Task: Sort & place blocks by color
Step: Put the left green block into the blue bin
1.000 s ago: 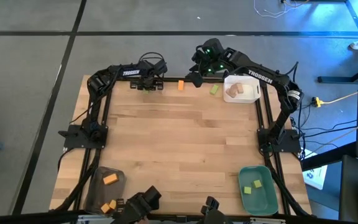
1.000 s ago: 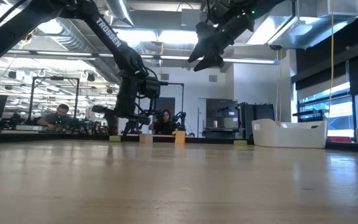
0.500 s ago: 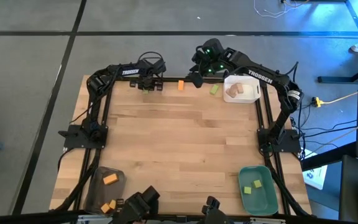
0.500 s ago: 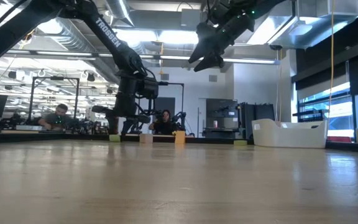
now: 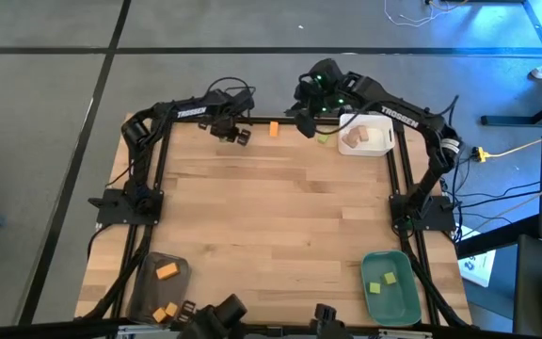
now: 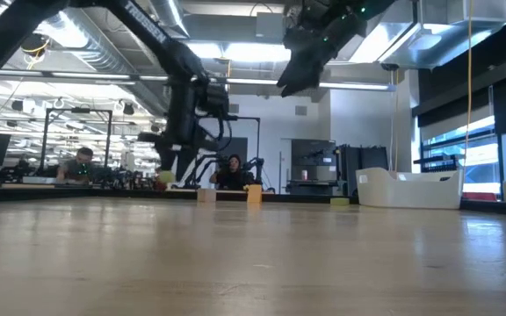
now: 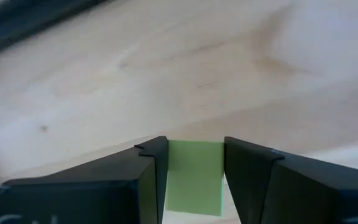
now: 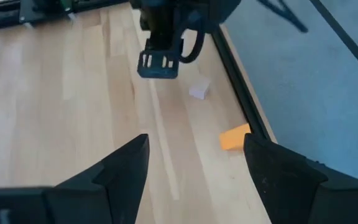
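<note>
My left gripper (image 5: pixel 236 134) hangs over the table's far edge, left of centre, shut on a light green block (image 7: pixel 194 186). That block also shows in the low view (image 6: pixel 162 178), above the tabletop. An orange block (image 5: pixel 275 128), a second green block (image 5: pixel 324 137) and a pale tan block (image 8: pixel 198 92) rest flat on the wood along the far edge. My right gripper (image 5: pixel 307 127) hovers open, high above the orange and green blocks, with nothing between its fingers (image 8: pixel 129 168). My left gripper pinches the light green block by two opposite sides (image 7: pixel 171 174) between its two fingers. The fingers come from above and point almost straight down. The block is lifted clear of the table and hangs between the fingertips.
A white tray (image 5: pixel 381 125) with tan blocks stands at the far right. A grey tray (image 5: pixel 149 266) with orange blocks is at the near left, and a green tray (image 5: pixel 405 303) with green blocks at the near right. Bare wood lies between them.
My left gripper has risen from the tabletop with the light green block, which stood on the wood before and now hangs clear. It has shifted a little toward the table's right and near side, and its wrist has rolled.
</note>
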You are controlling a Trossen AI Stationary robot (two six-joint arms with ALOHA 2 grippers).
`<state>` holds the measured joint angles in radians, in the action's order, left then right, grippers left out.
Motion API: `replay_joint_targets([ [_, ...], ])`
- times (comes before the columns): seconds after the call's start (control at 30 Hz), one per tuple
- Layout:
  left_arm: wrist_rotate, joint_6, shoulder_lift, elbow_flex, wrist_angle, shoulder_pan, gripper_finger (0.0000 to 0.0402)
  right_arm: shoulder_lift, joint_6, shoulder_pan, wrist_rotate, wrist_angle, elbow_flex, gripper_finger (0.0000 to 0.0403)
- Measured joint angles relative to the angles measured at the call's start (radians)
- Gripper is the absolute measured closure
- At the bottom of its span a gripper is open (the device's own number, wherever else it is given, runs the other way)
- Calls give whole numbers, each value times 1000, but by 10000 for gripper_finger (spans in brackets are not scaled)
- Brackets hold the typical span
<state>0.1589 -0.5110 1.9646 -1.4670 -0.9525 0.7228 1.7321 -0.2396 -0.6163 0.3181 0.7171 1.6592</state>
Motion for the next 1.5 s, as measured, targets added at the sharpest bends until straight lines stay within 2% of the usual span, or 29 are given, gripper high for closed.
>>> replay_joint_targets([
  [0.2, -33, 149, -93, -1, 10, -52, 300, -80, -109, 21, -2, 93, 0, 141],
  [0.47, -176, 363, -252, -2, 20, -95, 300, -156, -243, 106, -1, 154, 0, 141],
  [0.73, -463, 582, -412, -2, 63, -141, 300, -157, -263, 195, -1, 103, 0, 141],
  [0.87, -660, 657, -445, -2, 90, -151, 301, -157, -292, 235, 0, 45, 0, 141],
  [0.97, -753, 662, -447, -2, 136, -162, 301, -156, -396, 276, -1, 15, 0, 141],
  [1.17, -810, 678, -447, -2, 267, -210, 301, -156, -525, 359, -1, -25, 1, 141],
  [1.33, -881, 617, -447, -2, 357, -237, 301, -156, -532, 400, -2, -63, 1, 141],
  [1.5, -892, 568, -447, -2, 446, -270, 301, -137, -529, 422, -3, -68, 2, 141],
])
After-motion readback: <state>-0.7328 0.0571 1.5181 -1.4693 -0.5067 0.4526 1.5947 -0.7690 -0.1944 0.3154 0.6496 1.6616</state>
